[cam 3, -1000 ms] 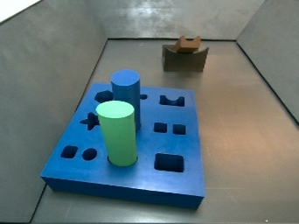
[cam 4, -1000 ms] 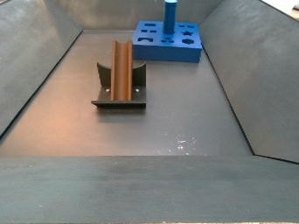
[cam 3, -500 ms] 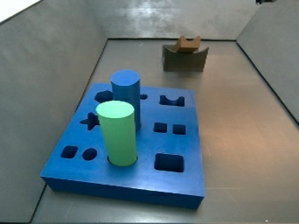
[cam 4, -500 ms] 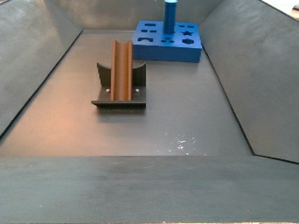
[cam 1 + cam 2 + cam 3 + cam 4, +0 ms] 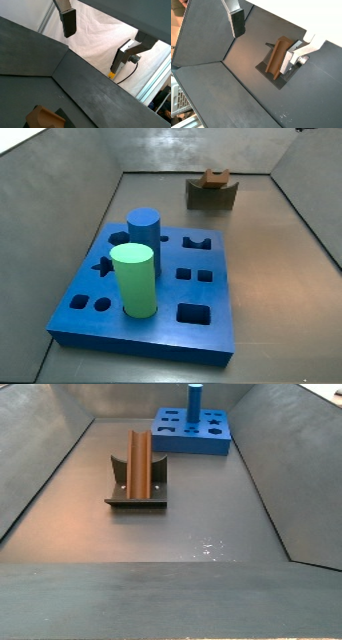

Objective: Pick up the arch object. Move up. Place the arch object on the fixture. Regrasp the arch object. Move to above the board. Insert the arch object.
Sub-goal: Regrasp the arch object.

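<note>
Arch object (image 5: 278, 56) resting in fixture (image 5: 295, 70), gripper (image 5: 271, 31) fingers (image 5: 237, 22) spread, empty, above it

A green cylinder (image 5: 132, 280) stands upright at the lower left of a side view, with a blue cylinder (image 5: 143, 229) just behind it.

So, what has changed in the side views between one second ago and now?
Nothing visibly changed. The arch object lies on the fixture as before, and the board with its green cylinder and blue cylinder has not moved. The gripper is outside the side views; in a wrist view it hangs open above the arch object, fingers empty.
</note>
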Available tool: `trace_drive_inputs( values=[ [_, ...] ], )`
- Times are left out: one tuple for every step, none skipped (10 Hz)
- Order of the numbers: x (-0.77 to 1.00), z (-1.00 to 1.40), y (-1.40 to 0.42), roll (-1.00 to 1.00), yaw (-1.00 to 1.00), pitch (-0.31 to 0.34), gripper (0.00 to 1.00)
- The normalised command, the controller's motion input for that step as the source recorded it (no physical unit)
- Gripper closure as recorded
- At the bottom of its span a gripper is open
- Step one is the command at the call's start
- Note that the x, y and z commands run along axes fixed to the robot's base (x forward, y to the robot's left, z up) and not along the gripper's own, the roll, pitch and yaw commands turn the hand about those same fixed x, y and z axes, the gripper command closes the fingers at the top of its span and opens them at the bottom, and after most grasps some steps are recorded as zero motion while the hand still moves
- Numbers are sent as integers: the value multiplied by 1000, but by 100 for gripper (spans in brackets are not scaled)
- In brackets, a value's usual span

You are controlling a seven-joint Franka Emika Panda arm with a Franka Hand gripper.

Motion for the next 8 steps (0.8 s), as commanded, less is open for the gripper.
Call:
trace_drive_inputs(
  values=[
    [254,-21,-59,172,128,28,0],
    [251,-23,-57,168,117,32,0],
    [250,-24,-56,167,113,35,0],
    [247,-27,-55,163,109,39,0],
    [243,-30,-53,158,106,45,0],
    [241,-31,-52,155,106,49,0],
    [237,-32,-51,150,108,54,0],
    [236,-32,-51,148,108,56,0]
  ],
)
